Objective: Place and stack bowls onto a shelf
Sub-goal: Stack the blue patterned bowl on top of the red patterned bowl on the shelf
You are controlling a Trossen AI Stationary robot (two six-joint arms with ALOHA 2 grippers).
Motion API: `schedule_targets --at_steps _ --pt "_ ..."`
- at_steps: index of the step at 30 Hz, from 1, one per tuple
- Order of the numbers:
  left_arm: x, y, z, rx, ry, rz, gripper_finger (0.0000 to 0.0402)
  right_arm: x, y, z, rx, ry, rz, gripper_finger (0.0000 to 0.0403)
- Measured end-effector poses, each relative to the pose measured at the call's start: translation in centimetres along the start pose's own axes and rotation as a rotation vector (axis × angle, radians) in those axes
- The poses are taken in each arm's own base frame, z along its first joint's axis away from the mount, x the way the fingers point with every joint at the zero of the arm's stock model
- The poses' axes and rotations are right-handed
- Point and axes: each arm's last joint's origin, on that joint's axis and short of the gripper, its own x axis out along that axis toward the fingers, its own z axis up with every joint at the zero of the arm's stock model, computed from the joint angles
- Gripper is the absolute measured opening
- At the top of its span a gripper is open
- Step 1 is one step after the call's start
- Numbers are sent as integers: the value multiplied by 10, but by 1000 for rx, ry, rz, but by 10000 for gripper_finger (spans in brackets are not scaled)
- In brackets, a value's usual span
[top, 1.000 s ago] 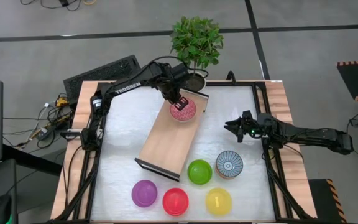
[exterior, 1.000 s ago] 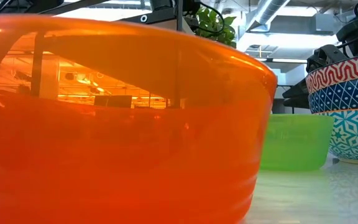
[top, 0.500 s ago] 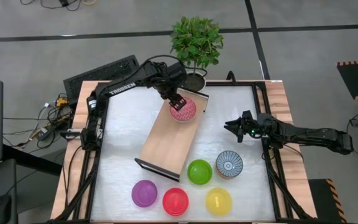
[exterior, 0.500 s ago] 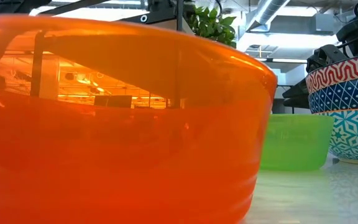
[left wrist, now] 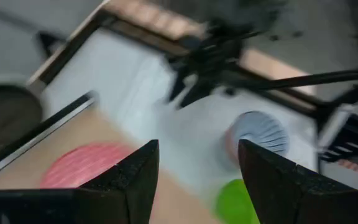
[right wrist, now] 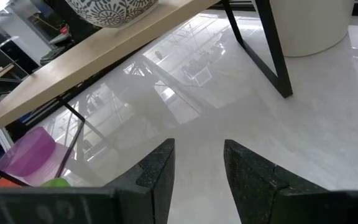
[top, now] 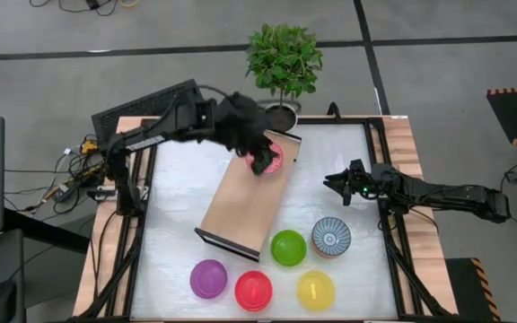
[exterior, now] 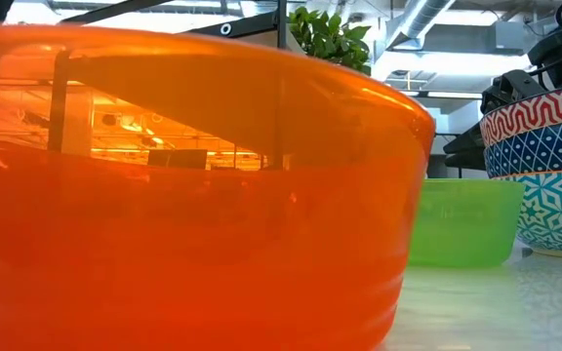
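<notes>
Red-white bowl (top: 267, 159): just released onto shelf (top: 240, 211), beneath left gripper (left wrist: 194, 174), fingers spread, now lifting away; five bowls remain

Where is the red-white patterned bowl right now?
In the high view, the red-white bowl sits on the shelf's far end, near the plant, partly under the left gripper.

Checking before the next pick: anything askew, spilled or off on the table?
Nothing stands out. The red-white bowl sits upright on the shelf, with the open left gripper just above it. The other bowls sit upright on the table.
</notes>
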Motion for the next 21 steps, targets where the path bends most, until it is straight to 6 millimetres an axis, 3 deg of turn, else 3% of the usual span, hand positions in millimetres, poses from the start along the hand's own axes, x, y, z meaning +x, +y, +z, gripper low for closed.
schedule_targets --at_steps 6,12,16,21 --pt "29 -46 -10 65 -80 -16 202 0 0 0 0 0 0 164" --pt "78 -81 -31 120 -97 6 202 0 0 0 0 0 0 164" --pt "114 -92 -46 149 -86 -7 202 0 0 0 0 0 0 164" --pt "156 -92 -66 130 -34 10 202 0 0 0 0 0 0 164"
